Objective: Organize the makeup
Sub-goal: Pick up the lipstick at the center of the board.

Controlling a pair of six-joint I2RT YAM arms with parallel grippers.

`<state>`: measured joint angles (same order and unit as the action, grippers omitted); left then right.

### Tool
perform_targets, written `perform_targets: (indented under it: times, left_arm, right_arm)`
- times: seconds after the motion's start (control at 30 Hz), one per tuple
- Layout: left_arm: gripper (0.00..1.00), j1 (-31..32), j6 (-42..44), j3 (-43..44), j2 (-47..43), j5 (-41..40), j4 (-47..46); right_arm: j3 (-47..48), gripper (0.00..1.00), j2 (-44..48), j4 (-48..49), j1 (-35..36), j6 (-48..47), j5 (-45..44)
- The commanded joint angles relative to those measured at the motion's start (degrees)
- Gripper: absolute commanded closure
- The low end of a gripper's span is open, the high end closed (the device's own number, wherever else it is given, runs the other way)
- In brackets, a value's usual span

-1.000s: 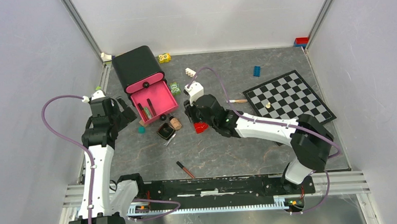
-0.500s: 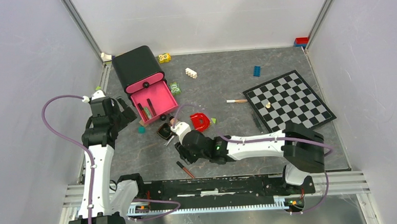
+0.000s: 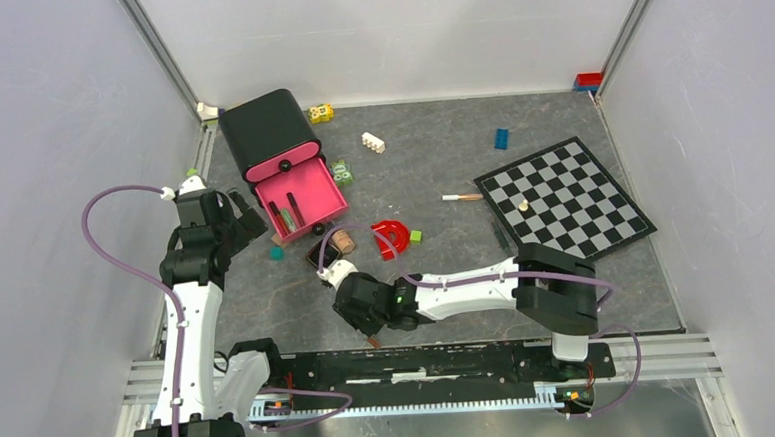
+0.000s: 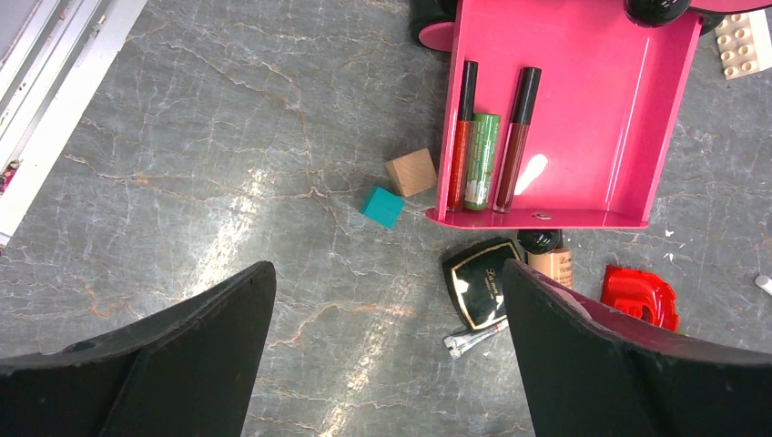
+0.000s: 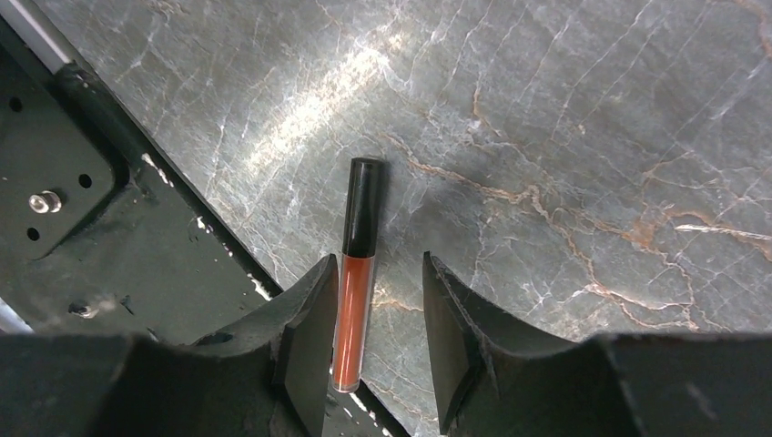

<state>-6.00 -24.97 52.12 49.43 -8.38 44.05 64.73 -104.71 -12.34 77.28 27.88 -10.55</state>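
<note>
Right wrist: right end effector, jaws apart, straddles dark-red tube.

**Partly Out of Sight**

From above, the right claw covers nearly all of the dark-red tube. In the left wrist view, the pink drawer hides part of the beige bottle, and the picture's edge cuts off the white brick.

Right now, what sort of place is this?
Probably a robot test cell: plain white panels on aluminium rails wall in a grey stone-pattern tabletop, two white-and-black arms are bolted at its edge, and a pink makeup drawer and a white toy brick lie staged.
</note>
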Motion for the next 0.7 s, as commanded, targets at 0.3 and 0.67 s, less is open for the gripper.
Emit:
perform_targets:
  times: [0.3,0.67]
  left_arm:
    - [0.00,-0.08,0.54,0.27,-0.56,0.62,-1.82]
    - [0.00,-0.06,0.56,0.18,-0.58,0.72,-1.87]
  right_arm:
    - [5.02,0.58,-4.46,-3.81,1.63,0.32,1.53]
    - [7.12,0.66,-7.13,-8.60,2.57,-0.46,-2.30]
